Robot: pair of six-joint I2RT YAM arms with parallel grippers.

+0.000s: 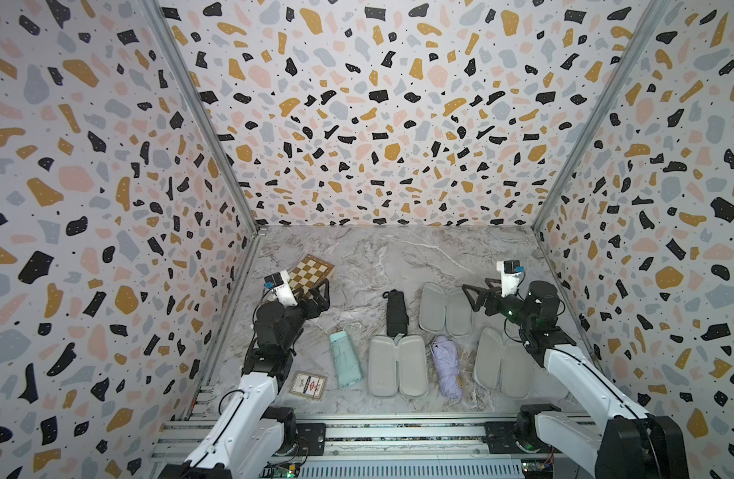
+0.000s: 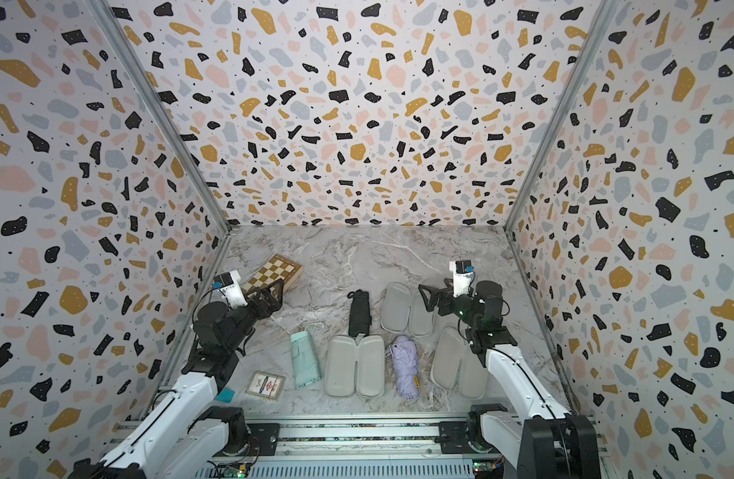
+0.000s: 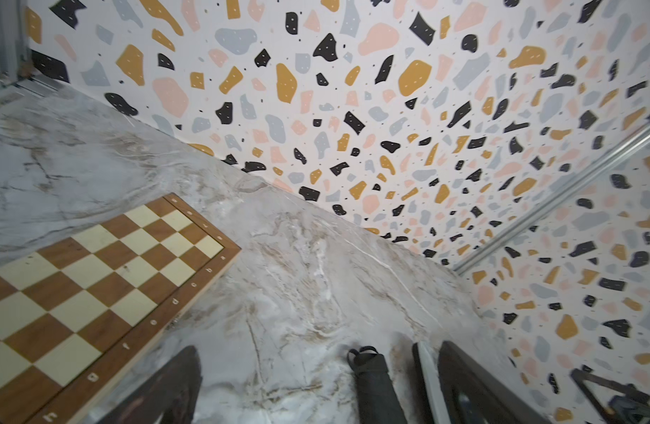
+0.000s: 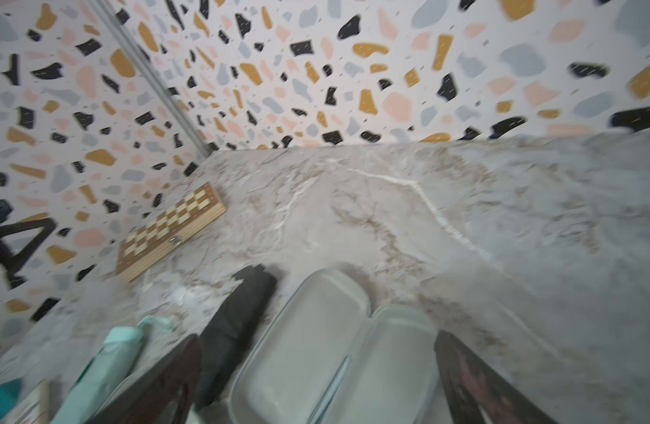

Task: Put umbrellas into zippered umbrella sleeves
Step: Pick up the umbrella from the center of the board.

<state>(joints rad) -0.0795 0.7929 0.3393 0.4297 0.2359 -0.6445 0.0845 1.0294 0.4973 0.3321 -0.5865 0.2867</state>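
Marble tabletop [image 1: 357, 257], speckled walls all round. Nearest, in a row: mint umbrella [image 1: 345, 360], first sleeve [image 1: 397, 365] lying open with its grey lining up, lilac umbrella [image 1: 447, 365], second sleeve [image 1: 502, 365] also open. Behind them, black umbrella [image 1: 396, 313] just beside the open third sleeve [image 1: 445, 309]. Left gripper [image 1: 320, 295] hangs by the chessboard box [image 1: 313, 271], right gripper [image 1: 473, 297] by the third sleeve, and both have their fingers spread wide, holding nothing.

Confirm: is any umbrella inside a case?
No, the mint umbrella, black umbrella and lilac umbrella all lie on the tabletop outside the open cases.
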